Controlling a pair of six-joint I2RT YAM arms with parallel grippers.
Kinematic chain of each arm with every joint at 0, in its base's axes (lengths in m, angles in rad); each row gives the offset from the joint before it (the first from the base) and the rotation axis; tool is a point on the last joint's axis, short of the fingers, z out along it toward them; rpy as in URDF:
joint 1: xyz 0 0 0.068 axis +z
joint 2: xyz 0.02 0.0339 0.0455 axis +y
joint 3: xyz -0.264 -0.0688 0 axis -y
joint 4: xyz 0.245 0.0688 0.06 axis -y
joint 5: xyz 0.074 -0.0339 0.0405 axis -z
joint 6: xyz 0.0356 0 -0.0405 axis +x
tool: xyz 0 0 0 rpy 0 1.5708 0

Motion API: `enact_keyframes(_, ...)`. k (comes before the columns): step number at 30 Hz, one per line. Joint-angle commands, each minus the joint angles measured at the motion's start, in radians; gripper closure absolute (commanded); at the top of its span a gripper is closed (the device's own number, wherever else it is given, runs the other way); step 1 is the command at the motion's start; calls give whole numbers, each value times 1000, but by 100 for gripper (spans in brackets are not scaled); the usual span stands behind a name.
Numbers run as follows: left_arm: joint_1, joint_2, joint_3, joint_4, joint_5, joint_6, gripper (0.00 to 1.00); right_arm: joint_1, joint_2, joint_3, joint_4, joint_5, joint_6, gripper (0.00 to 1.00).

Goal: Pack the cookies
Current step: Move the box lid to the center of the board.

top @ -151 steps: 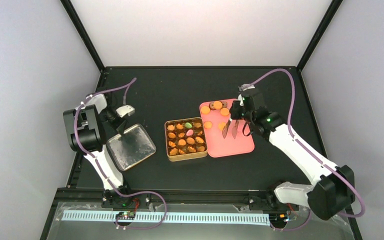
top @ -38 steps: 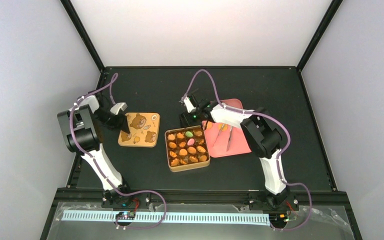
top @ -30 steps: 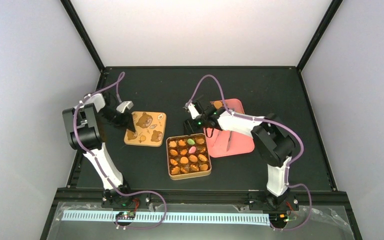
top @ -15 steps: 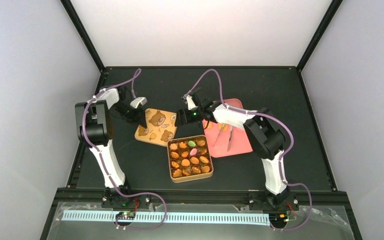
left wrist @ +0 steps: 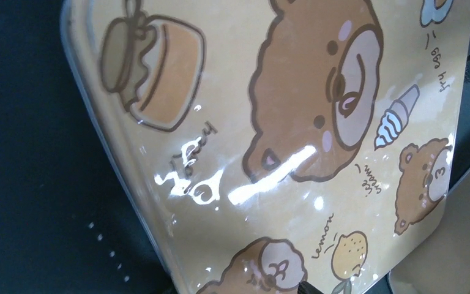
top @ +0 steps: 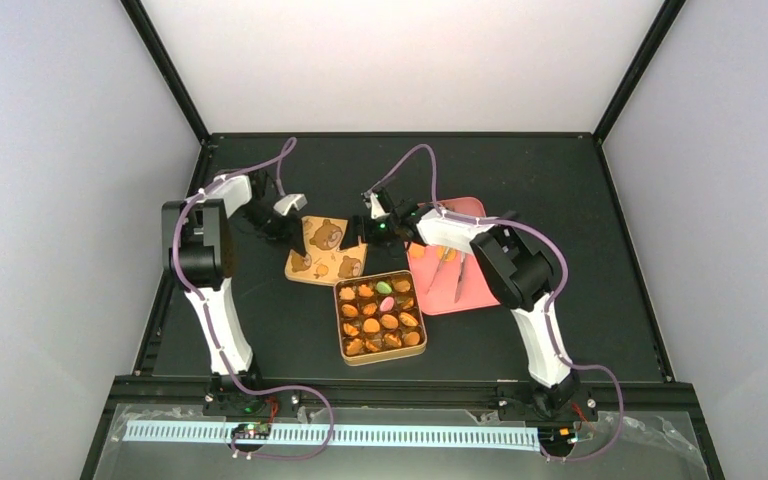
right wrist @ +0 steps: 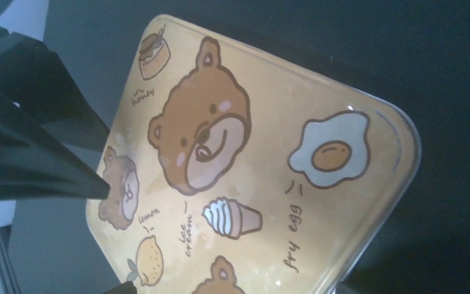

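Top external view: I see the brown tin (top: pixel 385 357) in the middle of the black table (top: pixel 290 170). It is open, and its little boxes are full of cookies (top: pixel 380 318), mostly orange, with one green and one pink. The bear lid (top: pixel 325 252) is just far and left of the tin, between my two grippers. My left gripper (top: pixel 296 232) pinches the lid's left edge. My right gripper (top: pixel 358 232) has its fingers spread wide by the lid's right edge. On the right, the pink tray (top: pixel 480 285) holds the tongs (top: pixel 457 275) and an orange cookie (top: pixel 417 252).
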Motion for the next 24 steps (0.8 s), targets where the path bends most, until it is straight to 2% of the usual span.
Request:
enact_keyframes(1, -58, 75, 33, 32, 22, -31, 49, -1, 48, 24, 37, -25, 96, 13)
enact_keyframes(14, -191, 121, 137, -9, 84, -70, 50, -37, -179, -114, 221, -26, 197, 14)
enact_keyframes(21, -234, 132, 147, -12, 77, -80, 50, -37, -235, -149, 200, 15, 175, 15)
enact_keyframes(24, -226, 123, 134, -16, 30, -67, 50, -36, -247, -155, 111, 80, 126, 15)
